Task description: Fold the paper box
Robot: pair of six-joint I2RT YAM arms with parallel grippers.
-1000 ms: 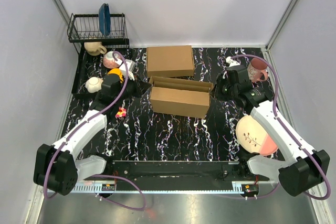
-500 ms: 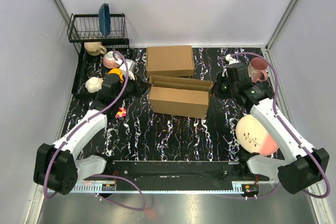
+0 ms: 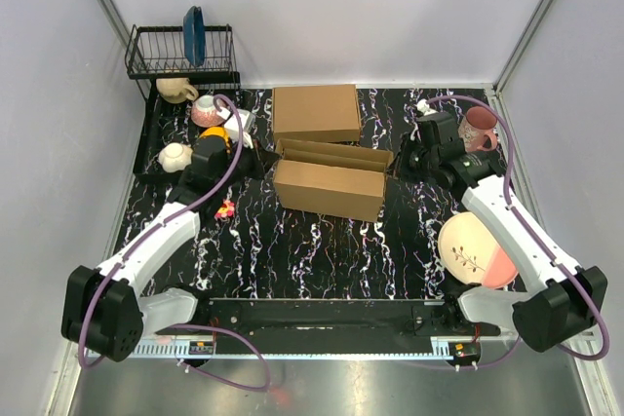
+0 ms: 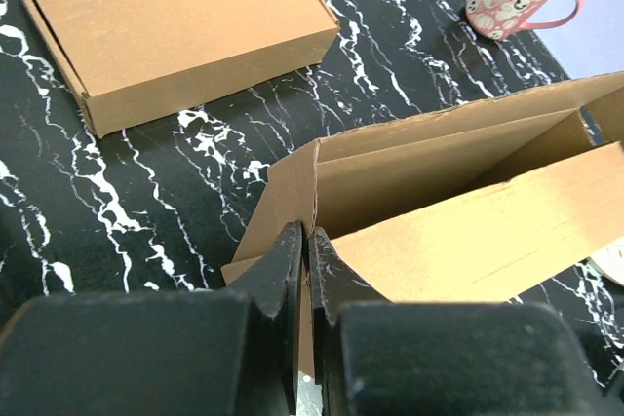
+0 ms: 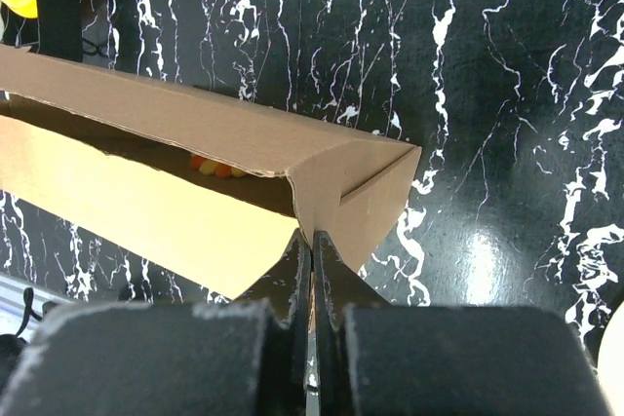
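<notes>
The paper box (image 3: 330,180) is plain brown cardboard, partly folded, held up above the middle of the table with its walls standing and its lid flap over the front. My left gripper (image 3: 261,165) is shut on the box's left end flap (image 4: 292,204). My right gripper (image 3: 396,167) is shut on the box's right end flap (image 5: 336,192). In the left wrist view the open inside of the box (image 4: 439,182) shows between back wall and front flap. In the right wrist view the box (image 5: 175,143) runs off to the left.
A second, neatly formed brown box (image 3: 315,112) lies just behind. A dish rack (image 3: 181,52) with a blue plate and several cups stands at the back left. A pink mug (image 3: 480,128) is at the back right, a pink-and-cream plate (image 3: 474,250) at the right.
The right gripper and the box have shifted slightly to the left and toward the back. The grips on the two end flaps are unchanged.
</notes>
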